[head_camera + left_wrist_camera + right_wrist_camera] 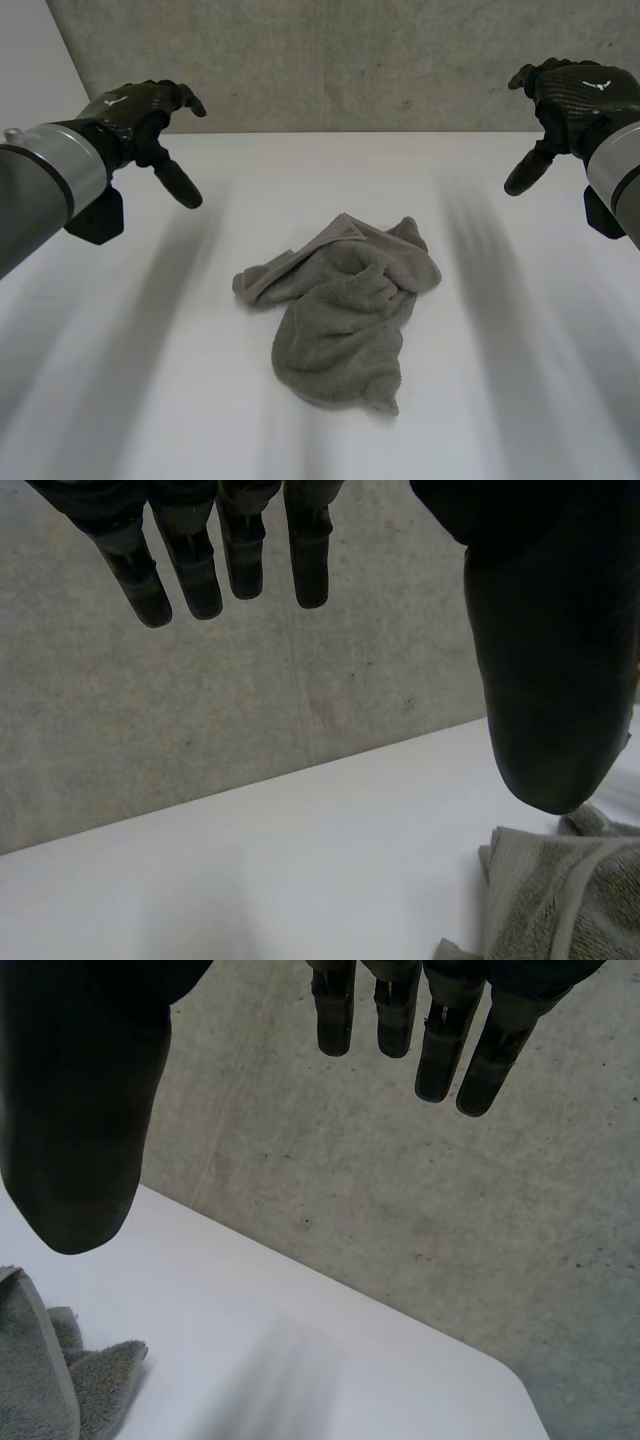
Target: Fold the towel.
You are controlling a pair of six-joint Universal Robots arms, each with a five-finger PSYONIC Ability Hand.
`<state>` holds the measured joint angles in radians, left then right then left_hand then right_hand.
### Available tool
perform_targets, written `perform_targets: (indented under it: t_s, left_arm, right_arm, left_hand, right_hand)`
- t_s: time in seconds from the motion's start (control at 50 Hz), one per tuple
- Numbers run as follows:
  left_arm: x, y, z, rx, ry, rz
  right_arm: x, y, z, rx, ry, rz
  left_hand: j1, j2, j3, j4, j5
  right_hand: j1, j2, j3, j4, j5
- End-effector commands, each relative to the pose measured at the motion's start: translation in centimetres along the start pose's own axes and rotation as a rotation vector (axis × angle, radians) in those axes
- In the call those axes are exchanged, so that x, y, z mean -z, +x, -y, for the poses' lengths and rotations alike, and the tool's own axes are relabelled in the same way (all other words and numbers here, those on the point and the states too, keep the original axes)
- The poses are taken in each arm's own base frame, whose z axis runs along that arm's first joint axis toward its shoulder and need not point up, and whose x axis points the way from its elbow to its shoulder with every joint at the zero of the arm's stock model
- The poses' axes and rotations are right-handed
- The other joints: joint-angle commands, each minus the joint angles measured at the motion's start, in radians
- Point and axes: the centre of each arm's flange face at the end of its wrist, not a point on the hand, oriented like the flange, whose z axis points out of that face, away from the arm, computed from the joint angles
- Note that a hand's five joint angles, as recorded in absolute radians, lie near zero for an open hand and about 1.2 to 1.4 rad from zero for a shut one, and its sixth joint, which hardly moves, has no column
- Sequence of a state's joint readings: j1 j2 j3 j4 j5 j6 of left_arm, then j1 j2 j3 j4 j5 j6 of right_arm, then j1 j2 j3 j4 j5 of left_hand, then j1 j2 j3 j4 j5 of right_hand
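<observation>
Grey towel [343,308], crumpled, seemingly part-folded

left hand [140,110], right hand [570,95], fingers relaxed

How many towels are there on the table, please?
1. The towel lies crumpled in the middle of the table, between the left hand and the right hand, touched by neither. Its folds could hide a smaller cloth.

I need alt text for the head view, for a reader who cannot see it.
A crumpled grey towel lies in the middle of a white table. The left hand and right hand hover at either side, both open and holding nothing.
</observation>
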<state>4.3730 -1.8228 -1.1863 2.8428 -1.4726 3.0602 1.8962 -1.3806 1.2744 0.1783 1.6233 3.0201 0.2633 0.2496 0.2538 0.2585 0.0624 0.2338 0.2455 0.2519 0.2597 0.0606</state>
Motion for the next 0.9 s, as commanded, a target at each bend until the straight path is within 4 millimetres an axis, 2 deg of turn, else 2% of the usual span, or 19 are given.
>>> perform_targets:
  t_s: [0.02,0.12,0.42,0.58,0.62,0.68,0.7,0.72,0.76,0.78,0.82,0.84,0.88,0.9]
  left_arm:
    - [0.4,1.3,-0.2,-0.029,0.002,-0.01]
    - [0.8,2.0,-0.1,-0.028,0.007,-0.028]
    - [0.9,2.2,-0.1,-0.027,0.007,-0.042]
    - [0.8,2.5,-0.9,-0.034,-0.014,-0.056]
    - [0.8,2.7,-1.1,-0.037,-0.021,-0.068]
    - [1.2,3.4,-2.3,-0.051,-0.067,-0.12]
    - [1.4,3.7,-3.4,-0.073,-0.104,-0.159]
    - [1.4,3.7,-3.4,-0.073,-0.104,-0.16]
    - [1.8,4.1,-6.2,-0.15,-0.188,-0.254]
    - [1.8,4.1,-6.2,-0.15,-0.188,-0.254]
    - [2.1,4.2,-9.3,-0.234,-0.276,-0.324]
    - [2.1,4.2,-9.4,-0.235,-0.276,-0.324]
    - [2.2,3.9,-11.6,-0.291,-0.341,-0.346]
    - [2.2,3.9,-11.6,-0.291,-0.342,-0.347]
  right_arm:
    - [0.2,-0.3,-0.3,0.001,-0.01,0.009]
    - [0.2,-0.3,-0.3,0.001,-0.01,0.008]
    - [0.2,0.0,-0.1,0.012,-0.006,0.001]
    - [0.6,-0.6,-0.4,0.087,-0.027,0.031]
    - [1.1,-0.8,-0.8,0.149,-0.087,0.064]
    - [1.7,-1.1,-1.3,0.188,-0.136,0.098]
    - [2.3,-1.3,-1.9,0.221,-0.191,0.144]
    - [2.9,-1.6,-2.4,0.243,-0.241,0.195]
    - [3.4,-1.9,-2.9,0.251,-0.281,0.242]
    - [3.9,-2.1,-3.5,0.242,-0.324,0.286]
    - [4.4,-2.5,-4.2,0.231,-0.36,0.331]
    - [4.4,-2.5,-4.2,0.231,-0.361,0.331]
    - [5.3,-3.6,-5.9,0.206,-0.403,0.429]
    - [5.3,-3.6,-5.9,0.206,-0.403,0.43]
  left_hand:
    - [-0.076,-0.063,-0.067,-0.071,-0.05]
    - [-0.076,-0.063,-0.067,-0.071,-0.05]
    - [-0.076,-0.063,-0.067,-0.071,-0.05]
    - [-0.076,-0.063,-0.067,-0.071,-0.05]
    - [-0.067,-0.054,-0.058,-0.063,-0.041]
    - [-0.047,-0.033,-0.037,-0.042,-0.02]
    - [-0.044,-0.03,-0.034,-0.039,-0.018]
    - [-0.044,-0.03,-0.034,-0.039,-0.018]
    - [-0.035,-0.021,-0.026,-0.03,-0.009]
    - [-0.035,-0.021,-0.026,-0.03,-0.009]
    - [-0.038,-0.024,-0.029,-0.033,-0.012]
    - [-0.038,-0.024,-0.029,-0.033,-0.012]
    - [-0.038,-0.024,-0.029,-0.033,-0.012]
    - [-0.038,-0.024,-0.029,-0.033,-0.012]
  right_hand:
    - [-0.059,-0.071,-0.077,-0.085,-0.061]
    - [-0.059,-0.071,-0.077,-0.085,-0.061]
    - [-0.059,-0.071,-0.077,-0.085,-0.061]
    - [-0.059,-0.071,-0.077,-0.085,-0.061]
    - [-0.059,-0.071,-0.077,-0.085,-0.061]
    - [-0.059,-0.071,-0.077,-0.085,-0.061]
    - [-0.059,-0.071,-0.077,-0.085,-0.061]
    - [-0.059,-0.071,-0.077,-0.085,-0.061]
    - [-0.059,-0.071,-0.077,-0.085,-0.061]
    - [-0.059,-0.071,-0.077,-0.085,-0.061]
    - [-0.059,-0.071,-0.077,-0.085,-0.061]
    - [-0.059,-0.071,-0.077,-0.085,-0.061]
    - [-0.059,-0.071,-0.077,-0.085,-0.061]
    - [-0.059,-0.071,-0.077,-0.085,-0.061]
